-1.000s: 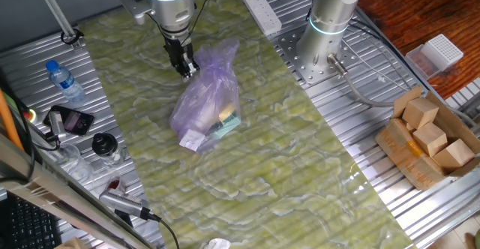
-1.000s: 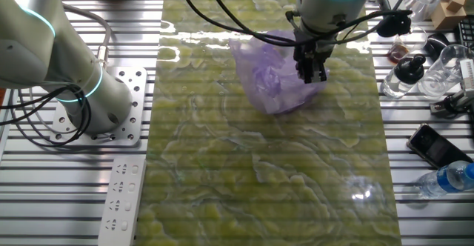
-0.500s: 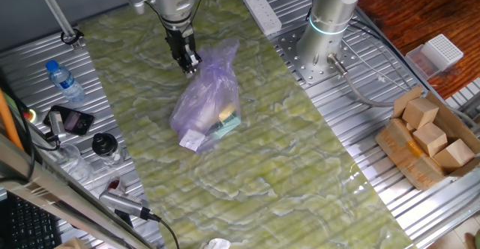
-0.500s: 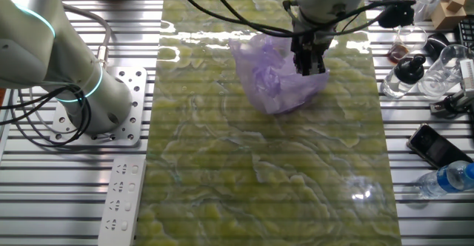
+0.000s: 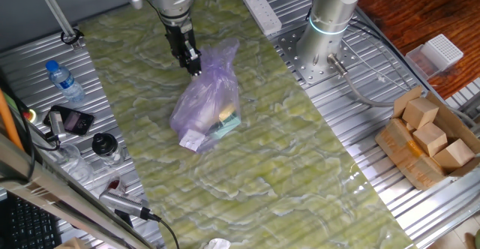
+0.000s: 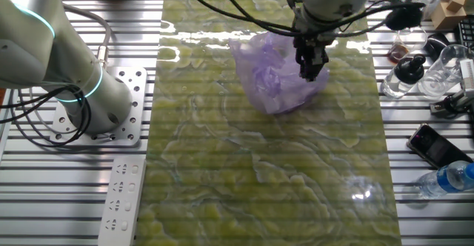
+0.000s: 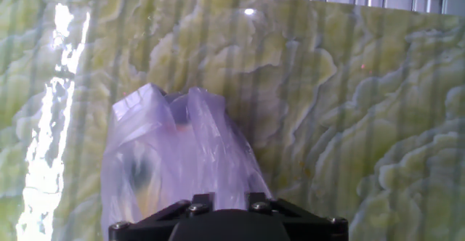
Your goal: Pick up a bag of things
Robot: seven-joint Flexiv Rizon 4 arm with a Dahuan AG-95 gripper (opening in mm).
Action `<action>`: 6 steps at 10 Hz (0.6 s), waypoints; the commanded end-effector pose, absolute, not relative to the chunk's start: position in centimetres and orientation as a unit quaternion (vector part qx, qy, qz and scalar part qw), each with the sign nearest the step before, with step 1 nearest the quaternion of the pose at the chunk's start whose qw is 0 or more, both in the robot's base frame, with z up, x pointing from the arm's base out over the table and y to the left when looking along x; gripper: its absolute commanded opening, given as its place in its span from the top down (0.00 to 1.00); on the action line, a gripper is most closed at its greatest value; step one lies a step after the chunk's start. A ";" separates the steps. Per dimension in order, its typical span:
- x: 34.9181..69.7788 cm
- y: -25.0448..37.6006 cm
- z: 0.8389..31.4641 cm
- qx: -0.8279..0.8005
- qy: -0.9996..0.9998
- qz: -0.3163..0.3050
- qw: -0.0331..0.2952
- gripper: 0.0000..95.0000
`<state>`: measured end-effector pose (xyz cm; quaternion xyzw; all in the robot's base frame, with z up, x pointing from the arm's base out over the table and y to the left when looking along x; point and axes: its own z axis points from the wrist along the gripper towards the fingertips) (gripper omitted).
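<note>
The gripper has its fingers apart, above the upper edge of the bag of things, a translucent pale purple crinkled plastic bag lying on the green marbled mat near the middle of the table. Inside the bag show a teal box, a yellowish item and a small white-pink cube. At about four o'clock from the bag, well apart, a brown cardboard box holds wooden blocks.

End effector fingertips in view; bag bottom cut off.
</note>
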<state>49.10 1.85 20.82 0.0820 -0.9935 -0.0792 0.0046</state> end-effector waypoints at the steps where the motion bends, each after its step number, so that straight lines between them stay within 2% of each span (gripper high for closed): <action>1: 48.6 2.5 21.0 0.155 -0.984 -0.082 0.038 0.00; 6: 47.1 2.9 20.7 0.274 -0.956 -0.091 0.052 0.00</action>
